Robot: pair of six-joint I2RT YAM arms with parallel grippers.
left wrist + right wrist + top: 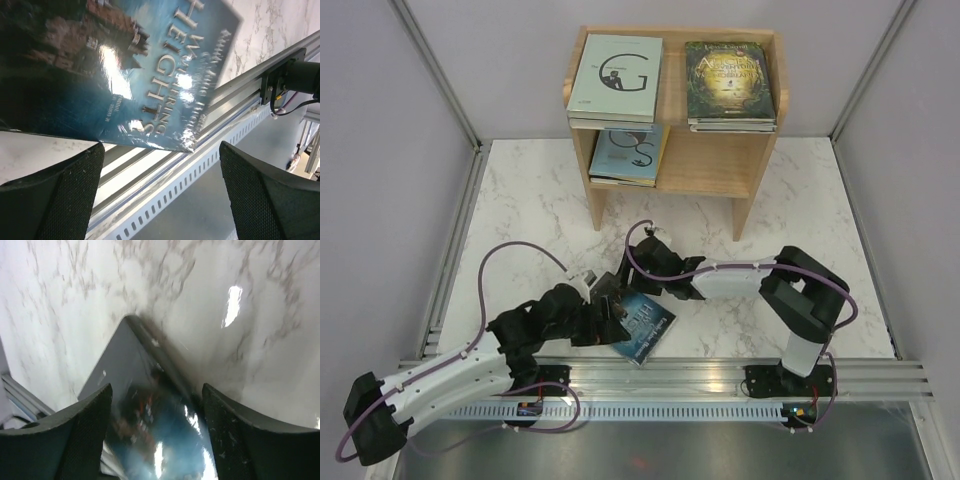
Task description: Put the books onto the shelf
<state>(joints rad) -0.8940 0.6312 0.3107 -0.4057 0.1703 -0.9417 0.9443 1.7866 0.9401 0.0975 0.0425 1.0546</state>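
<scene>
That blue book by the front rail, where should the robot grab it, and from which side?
Grip the blue book by its near corner, which juts over the rail. It lies flat and thin on the marble, so likely only there can a finger slip underneath. Come from the near side with the open left pincer.

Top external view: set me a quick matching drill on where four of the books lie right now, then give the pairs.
Things:
1. pale green "G" book
2. dark green-gold book
3. dark blue book
4. light blue book

Places:
A. lower tier of the shelf, left side
B. near edge of the table, by the rail
C. top board of the shelf, right side
D. top board of the shelf, left side

Pairs: 1-D, 2-C, 3-B, 4-A.
</scene>
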